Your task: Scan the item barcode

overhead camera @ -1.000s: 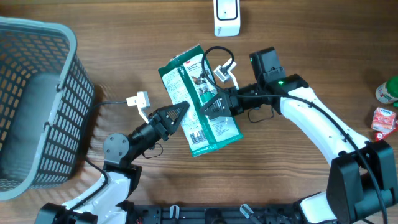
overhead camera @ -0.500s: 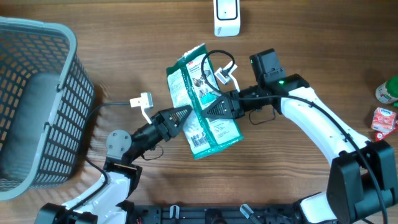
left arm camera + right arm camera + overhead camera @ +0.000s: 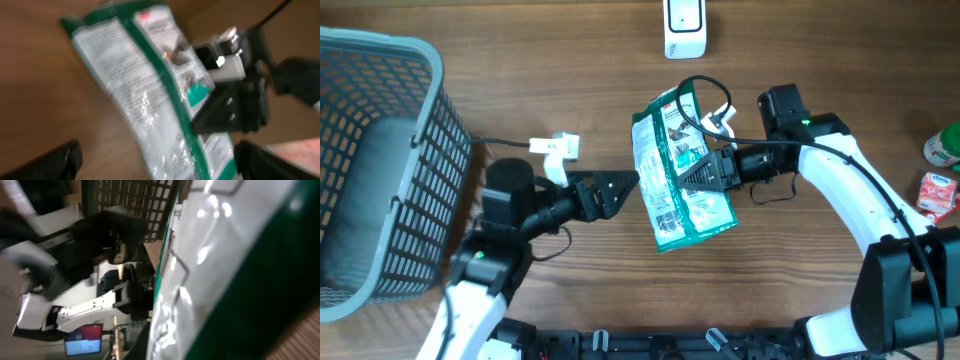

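The item is a green and white packet (image 3: 682, 170), held off the table in the middle. My right gripper (image 3: 708, 170) is shut on its right edge. My left gripper (image 3: 623, 190) stands open just left of the packet, apart from it. In the left wrist view the packet (image 3: 142, 95) runs diagonally between my wide-apart fingers (image 3: 55, 162), and the black right gripper (image 3: 235, 107) clamps its green edge. The packet (image 3: 220, 255) fills the right half of the right wrist view, glossy and close. A white scanner (image 3: 685, 27) stands at the table's far edge.
A grey mesh basket (image 3: 380, 170) fills the left side. A green bottle (image 3: 944, 145) and a red carton (image 3: 937, 190) sit at the far right edge. A loose cable loops over the right wrist (image 3: 705, 95).
My left gripper opened and let go of the packet. My right gripper shut on the packet and carried it a little to the right.
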### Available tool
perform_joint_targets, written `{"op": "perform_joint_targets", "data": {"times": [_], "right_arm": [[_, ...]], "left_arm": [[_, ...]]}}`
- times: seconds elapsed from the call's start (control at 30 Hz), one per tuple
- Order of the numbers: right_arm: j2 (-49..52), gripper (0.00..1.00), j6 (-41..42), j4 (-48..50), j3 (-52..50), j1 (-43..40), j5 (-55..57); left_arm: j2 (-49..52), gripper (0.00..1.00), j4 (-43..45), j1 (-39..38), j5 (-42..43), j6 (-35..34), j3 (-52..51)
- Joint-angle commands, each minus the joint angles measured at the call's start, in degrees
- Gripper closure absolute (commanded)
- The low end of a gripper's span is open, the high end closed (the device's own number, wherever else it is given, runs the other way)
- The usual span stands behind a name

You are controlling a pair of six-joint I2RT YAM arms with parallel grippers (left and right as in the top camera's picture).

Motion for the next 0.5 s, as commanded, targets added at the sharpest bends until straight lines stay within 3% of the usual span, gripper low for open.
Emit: {"op": "perform_joint_targets", "data": {"times": [0.0, 0.27, 0.47], "right_arm": [[-1.2, 0.96, -1.4, 1.5, 0.4, -0.2, 0.3], [-1.2, 0.96, -1.4, 1.9, 0.4, -0.2, 0.3], [-1.2, 0.96, -0.9, 1.9, 0.4, -0.2, 0.3]], "left_arm": [[-9.2, 0.0, -14.6, -4.2, -16.7, 16.7, 11.8], [-26.4, 0.0, -25.7, -16.8, -37.4, 17.1, 13.5], [-32.1, 0.01, -32.2, -18.8, -41.7, 15.1, 13.5]]}}
